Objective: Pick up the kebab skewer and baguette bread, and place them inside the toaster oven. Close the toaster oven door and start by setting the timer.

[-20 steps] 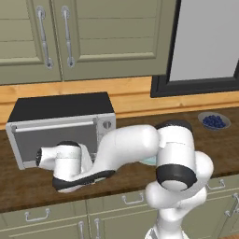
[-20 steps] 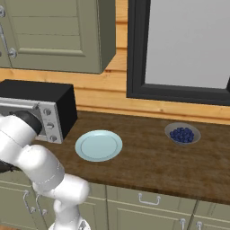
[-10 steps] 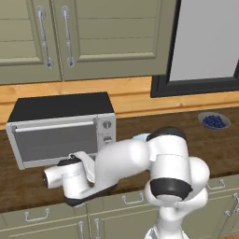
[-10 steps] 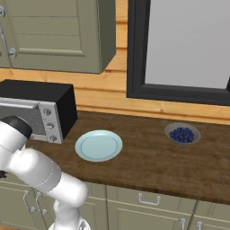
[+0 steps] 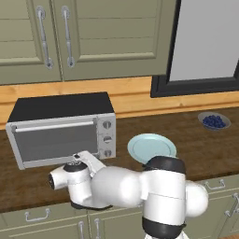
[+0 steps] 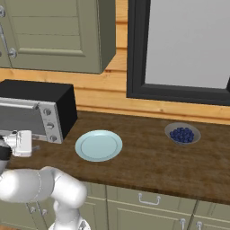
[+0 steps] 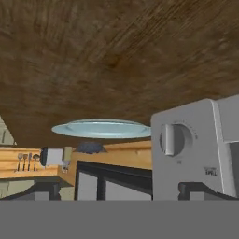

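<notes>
Your fingers [image 7: 123,190] stand wide apart with nothing between them, low over the front of the counter [image 5: 191,144] and pointed at the control panel of the toaster oven [image 5: 60,109]. The toaster oven door [image 5: 56,142] is shut, its bar handle along the top edge, off to one side of the fingers. In the hand view one round knob [image 7: 172,139] sits just ahead of the fingers, not centred between them but over toward the one fingertip [image 7: 200,189]. From that rolled view you cannot tell which of the three knobs on the panel it is, so check against the left base view before committing.

By my reading, the timer is what's left. Expect the knob to be small, rigid and smooth, with some resistance as it turns. Take it across its raised centre ridge, one finger on each flat side, so it turns with the wrist and does not slip. You'd need to shift sideways to centre it first, then close gently; a grip on the round rim would likely slide off.

The pale blue plate [image 5: 151,147] lies bare beyond the fingers, and the bowl of blueberries [image 5: 214,121] is well apart.
</notes>
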